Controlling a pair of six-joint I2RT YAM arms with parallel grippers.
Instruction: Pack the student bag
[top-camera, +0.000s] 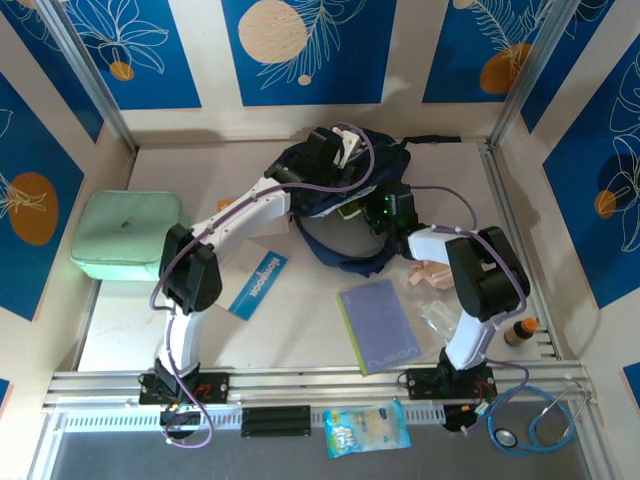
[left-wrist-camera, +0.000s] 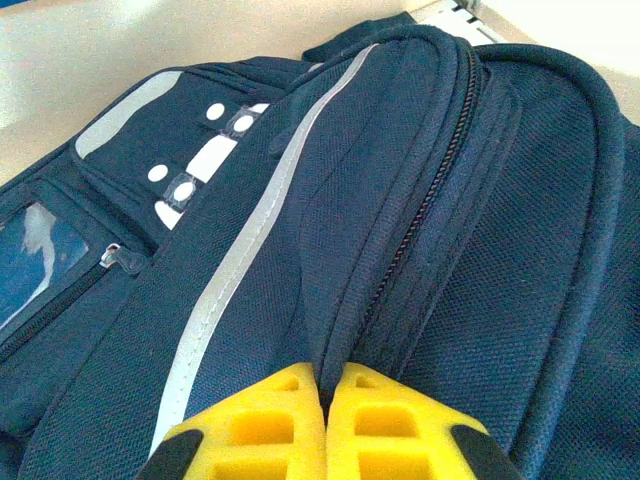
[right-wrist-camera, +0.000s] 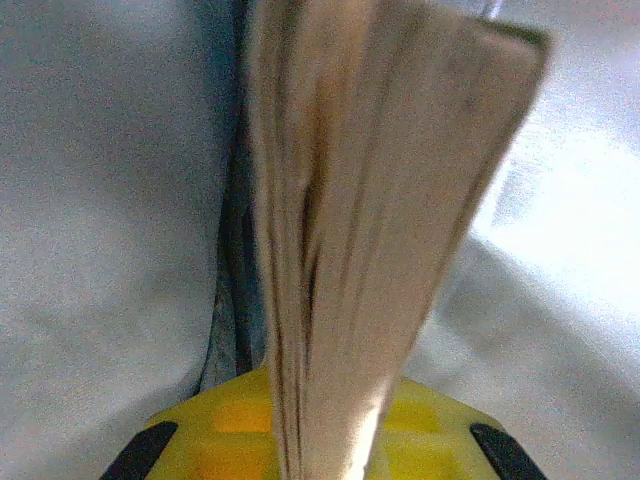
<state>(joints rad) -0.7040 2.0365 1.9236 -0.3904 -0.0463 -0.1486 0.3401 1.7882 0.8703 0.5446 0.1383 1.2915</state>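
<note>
Student bag (top-camera: 325, 205): dark navy fabric backpack, lying at the far centre of the table (top-camera: 300, 340), both arms reaching to it. Left gripper (left-wrist-camera: 325, 420): yellow fingers pressed together, pinching a ridge of the bag's fabric just beside its dark zipper (left-wrist-camera: 420, 210); a pale stripe (left-wrist-camera: 250, 250) and a grey-white dotted patch (left-wrist-camera: 210, 150) lie left of that. Right gripper (right-wrist-camera: 320, 440): closed on a tan-edged book (right-wrist-camera: 370, 200), held upright and blurred, with pale lining on either side; seen from above, its wrist is at the bag's right side. Mint green case (top-camera: 125, 235): far left, well apart from the bag. Blue booklet (top-camera: 258, 285): near side of the bag, left of centre. Grey-purple notebook (top-camera: 378, 325): flat, near centre. Clear plastic packet (top-camera: 440, 310): just right of the notebook. Small brown bottle (top-camera: 520, 330): near right. Snack packet (top-camera: 367, 428) and blue stethoscope (top-camera: 540, 420): at the near edge, in front of the arm bases.
</note>
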